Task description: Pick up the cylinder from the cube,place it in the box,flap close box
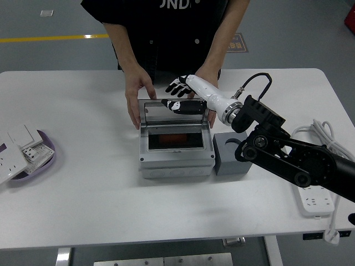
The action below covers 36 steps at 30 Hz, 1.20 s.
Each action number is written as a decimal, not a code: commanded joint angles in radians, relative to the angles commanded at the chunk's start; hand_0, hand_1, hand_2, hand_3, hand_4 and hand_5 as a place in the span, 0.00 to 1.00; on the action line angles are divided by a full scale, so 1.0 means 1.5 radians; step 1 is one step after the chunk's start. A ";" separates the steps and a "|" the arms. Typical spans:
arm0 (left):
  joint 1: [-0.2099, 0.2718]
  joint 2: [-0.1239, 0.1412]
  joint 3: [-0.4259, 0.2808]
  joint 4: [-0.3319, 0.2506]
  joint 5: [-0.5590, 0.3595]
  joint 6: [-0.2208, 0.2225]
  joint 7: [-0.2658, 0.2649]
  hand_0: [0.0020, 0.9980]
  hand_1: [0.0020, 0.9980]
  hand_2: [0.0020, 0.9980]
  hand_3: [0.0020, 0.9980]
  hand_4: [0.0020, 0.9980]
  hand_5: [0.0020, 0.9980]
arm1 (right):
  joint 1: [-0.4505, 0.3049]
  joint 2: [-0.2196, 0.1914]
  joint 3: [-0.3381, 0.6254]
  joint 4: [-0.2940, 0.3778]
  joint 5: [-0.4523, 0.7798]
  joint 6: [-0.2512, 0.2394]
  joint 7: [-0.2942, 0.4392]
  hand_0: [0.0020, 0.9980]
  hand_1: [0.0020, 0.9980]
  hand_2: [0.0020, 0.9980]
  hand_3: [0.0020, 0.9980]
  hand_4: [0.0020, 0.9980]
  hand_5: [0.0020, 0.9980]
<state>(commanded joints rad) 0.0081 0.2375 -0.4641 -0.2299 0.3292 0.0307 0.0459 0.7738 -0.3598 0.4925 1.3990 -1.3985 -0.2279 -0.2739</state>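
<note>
Head view. My right hand [186,95] reaches in from the right and hovers above the upright lid [173,112] of the grey box [176,158]; its fingers [176,86] are extended and loose, grasping nothing, with the thumb just over the lid's top edge. My left arm is out of view. Through the opening I see a reddish object, apparently the cylinder [173,138], lying inside the box. The dark grey cube [231,157] stands just beside the box's right wall, its top recess bare. A person at the far side steadies the box with one hand [137,98] at the lid's left edge and the other [206,88] behind my wrist. On the table [100,194], a purple tray [39,160] of white sockets sits far left; a power strip [313,199] lies far right.
</note>
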 joint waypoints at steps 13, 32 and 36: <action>0.003 0.000 -0.017 -0.001 0.013 0.000 0.000 0.59 0.63 0.63 0.64 0.70 0.21 | -0.083 -0.077 -0.004 0.195 -0.145 0.002 -0.053 0.73 0.64 0.66 0.66 0.68 0.46; 0.010 -0.001 -0.015 0.000 0.011 0.000 0.000 0.59 0.63 0.63 0.64 0.70 0.21 | -0.206 -0.116 0.138 0.236 -0.106 -0.001 0.004 0.73 0.65 0.66 0.66 0.67 0.44; 0.012 0.000 -0.018 0.000 0.011 0.000 0.000 0.59 0.63 0.63 0.64 0.70 0.21 | -0.254 -0.133 0.212 0.253 -0.072 -0.010 0.041 0.72 0.64 0.66 0.66 0.66 0.45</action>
<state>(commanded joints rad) 0.0260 0.2372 -0.4907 -0.2299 0.3462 0.0312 0.0456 0.3926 -0.5598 0.8107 1.7790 -1.5062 -0.2436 -0.2123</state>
